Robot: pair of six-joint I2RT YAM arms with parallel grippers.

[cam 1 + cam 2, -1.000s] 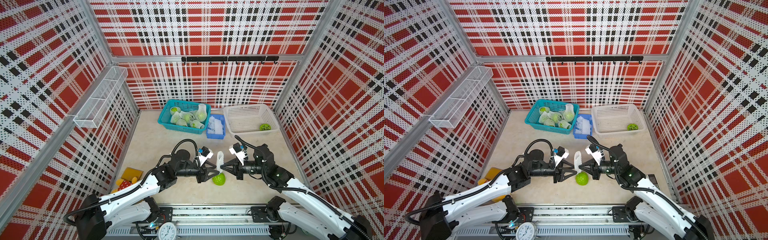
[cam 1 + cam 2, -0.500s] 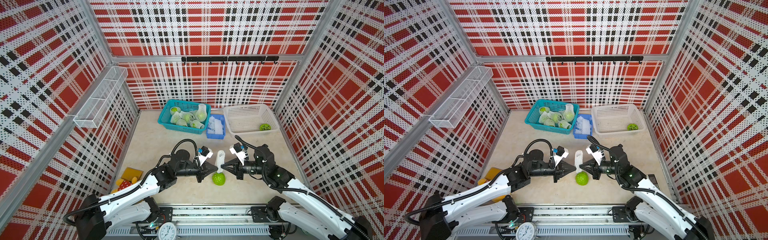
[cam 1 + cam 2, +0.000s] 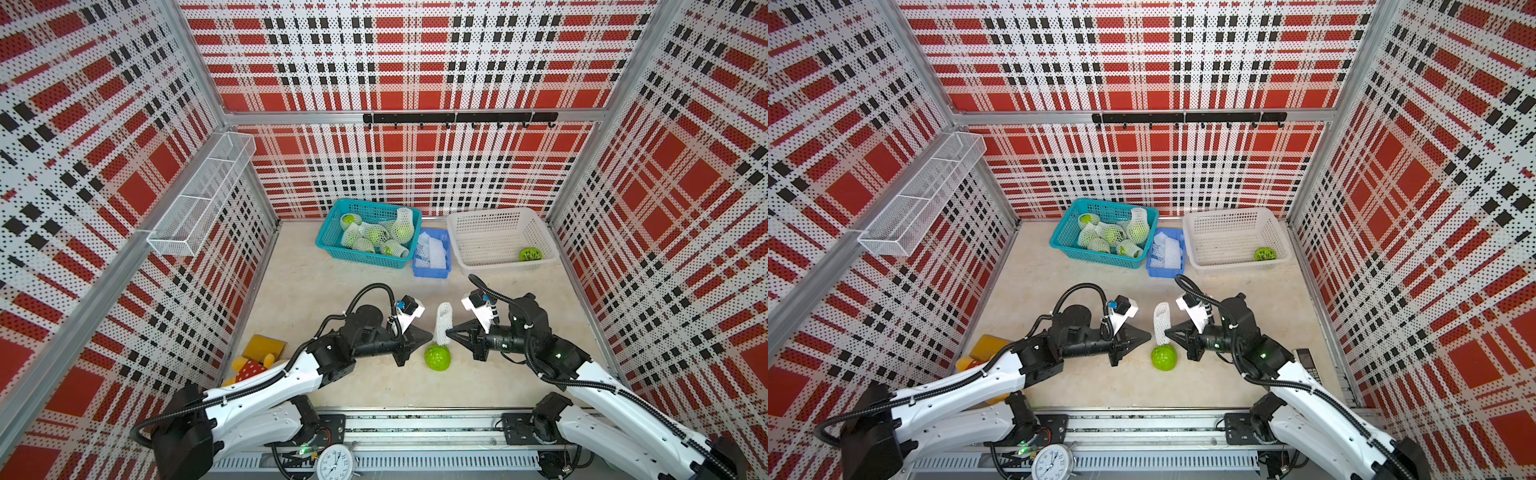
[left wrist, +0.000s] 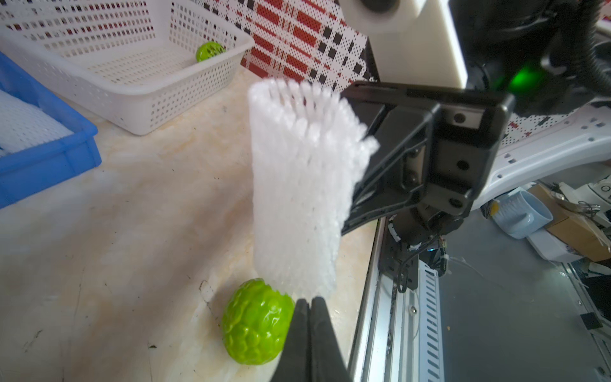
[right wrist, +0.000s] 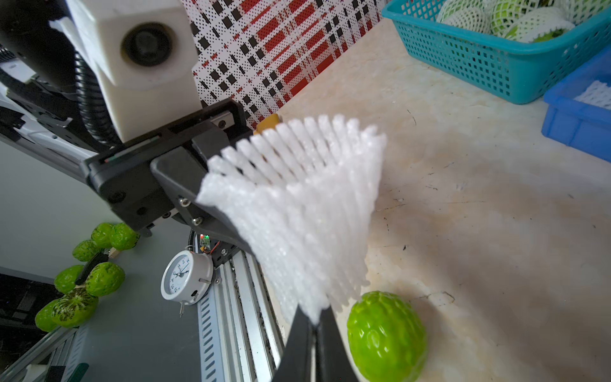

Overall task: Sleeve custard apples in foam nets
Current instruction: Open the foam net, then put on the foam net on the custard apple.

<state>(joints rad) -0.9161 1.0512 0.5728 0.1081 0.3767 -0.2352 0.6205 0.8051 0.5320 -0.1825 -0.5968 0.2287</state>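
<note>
Opening the foam net (image 5: 297, 215): right pincer (image 5: 314, 319) clamps its rim, left pincer (image 4: 310, 302) sits together opposite, catch uncertain. Next, the mouth needs stretching over the custard apple (image 4: 254, 322) beneath both.

I see the foam net (image 4: 297, 185) as soft, matt white foam mesh, fuzzy along its edges. The custard apple (image 4: 256, 322) under it looks like glossy green plastic, bumpy and catching highlights. The tabletop (image 4: 132, 215) is smooth, pale and marble-like, with dark scuffs. The left tool (image 4: 309, 302) looks like matt black plastic. At the upper left of the left wrist frame, the white basket (image 4: 139, 109) is smooth plastic lattice.
</note>
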